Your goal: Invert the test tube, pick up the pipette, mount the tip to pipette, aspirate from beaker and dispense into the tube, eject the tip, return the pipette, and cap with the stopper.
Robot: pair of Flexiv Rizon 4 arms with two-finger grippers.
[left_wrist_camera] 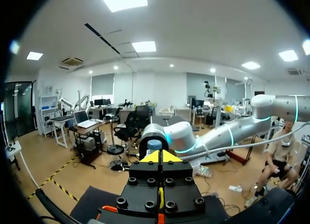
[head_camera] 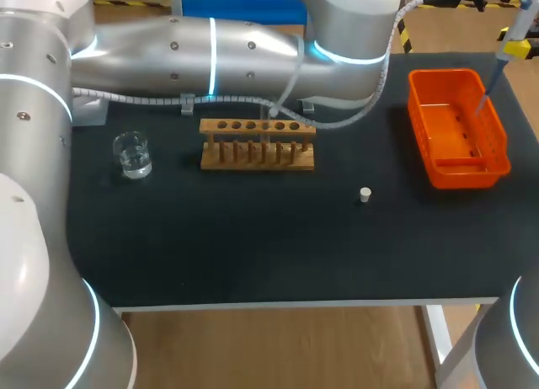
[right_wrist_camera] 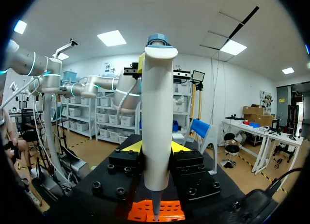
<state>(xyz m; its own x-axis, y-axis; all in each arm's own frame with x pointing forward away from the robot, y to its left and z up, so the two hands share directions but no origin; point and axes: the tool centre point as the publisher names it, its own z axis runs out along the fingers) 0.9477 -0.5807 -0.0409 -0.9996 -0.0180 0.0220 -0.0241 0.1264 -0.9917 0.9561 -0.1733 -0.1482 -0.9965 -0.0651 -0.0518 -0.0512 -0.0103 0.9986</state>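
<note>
Right pincer (right_wrist_camera: pixel 156 151) grasps the pipette (right_wrist_camera: pixel 157 112) mid-barrel, at two o'clock on the desk (head_camera: pixel 253 254), over an orange bin (head_camera: pixel 463 183); it looks light, stiff, slick. Left pincer (left_wrist_camera: pixel 160 156) clenched, empty.

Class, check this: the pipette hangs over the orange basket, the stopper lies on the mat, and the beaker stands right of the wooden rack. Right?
No: the head view shows the beaker left of the wooden rack, not right. The pipette over the orange basket and the stopper on the mat stand.
</note>
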